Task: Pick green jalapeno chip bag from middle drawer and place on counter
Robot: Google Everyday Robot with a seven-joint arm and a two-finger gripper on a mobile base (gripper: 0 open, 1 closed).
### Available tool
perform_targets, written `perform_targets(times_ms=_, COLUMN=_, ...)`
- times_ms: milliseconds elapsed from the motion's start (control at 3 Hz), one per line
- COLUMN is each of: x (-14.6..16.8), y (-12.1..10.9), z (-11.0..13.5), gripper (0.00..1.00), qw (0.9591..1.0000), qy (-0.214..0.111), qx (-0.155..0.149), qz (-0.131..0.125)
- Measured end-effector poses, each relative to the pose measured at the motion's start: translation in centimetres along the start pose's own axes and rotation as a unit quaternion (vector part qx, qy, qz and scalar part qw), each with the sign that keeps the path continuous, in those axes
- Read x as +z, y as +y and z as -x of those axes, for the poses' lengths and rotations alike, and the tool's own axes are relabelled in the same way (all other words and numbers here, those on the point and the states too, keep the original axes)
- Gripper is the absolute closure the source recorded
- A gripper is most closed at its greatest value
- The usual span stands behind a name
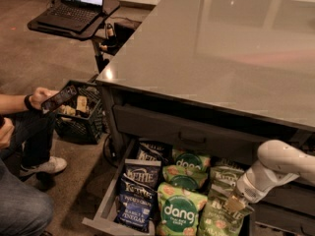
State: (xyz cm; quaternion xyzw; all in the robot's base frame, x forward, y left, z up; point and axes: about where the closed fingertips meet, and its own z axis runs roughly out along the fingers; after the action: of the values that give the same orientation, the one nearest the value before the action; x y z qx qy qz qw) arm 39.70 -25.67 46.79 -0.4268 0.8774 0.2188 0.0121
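The middle drawer is pulled open under the grey counter and is packed with chip bags. Green jalapeno chip bags lie along its right side. Green "dang" bags lie in the middle and dark blue Kettle bags on the left. My white arm reaches in from the right. The gripper is down on the right-hand green jalapeno bag, near its top edge.
A closed drawer sits just above the open one. A seated person holding a phone is at the left, beside a black crate. A laptop stands on a stand behind.
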Motion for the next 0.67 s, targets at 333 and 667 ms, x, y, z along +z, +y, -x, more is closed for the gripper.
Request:
perform_targets(times_ms=333, x=-2.21, y=-1.77, z=2.71, gripper=1.0, qw=0.9994, qy=-0.003, qx=0.027, qz=-0.02)
perform_targets(times_ms=667, x=-2.75, y=-1.19, z=2.82, gripper=1.0, qw=0.9996, qy=-0.004, qx=0.02, qz=-0.021)
